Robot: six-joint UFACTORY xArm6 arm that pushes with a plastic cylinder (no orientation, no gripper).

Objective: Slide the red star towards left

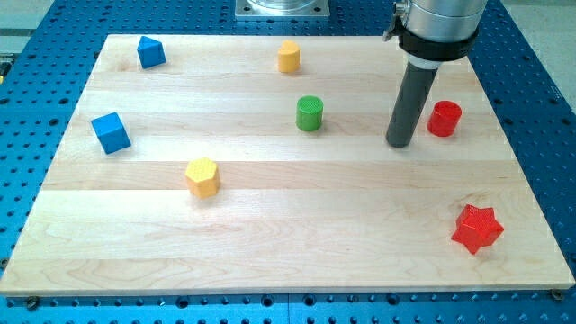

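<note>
Tip (400, 144) beside red cylinder (444, 119), well apart from red star (476, 229), lying toward view's bottom right; no jaws fitted.

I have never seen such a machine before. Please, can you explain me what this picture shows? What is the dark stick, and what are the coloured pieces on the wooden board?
There is one picture, from a camera looking down at a slant on a wooden board that lies on a blue perforated table. The dark stick is the end of a robot arm. It has no hand and holds nothing; it only pushes pieces by sliding my tip along the board.

Seven small blocks lie on the board: a red star at the view's bottom right, a red cylinder just right of my tip, a green cylinder near the middle, a yellow heart at the top, a yellow hexagon lower left of centre, and two blue blocks, one at the top left and one at the left.

My tip stands well above the red star in the view, not touching it.
</note>
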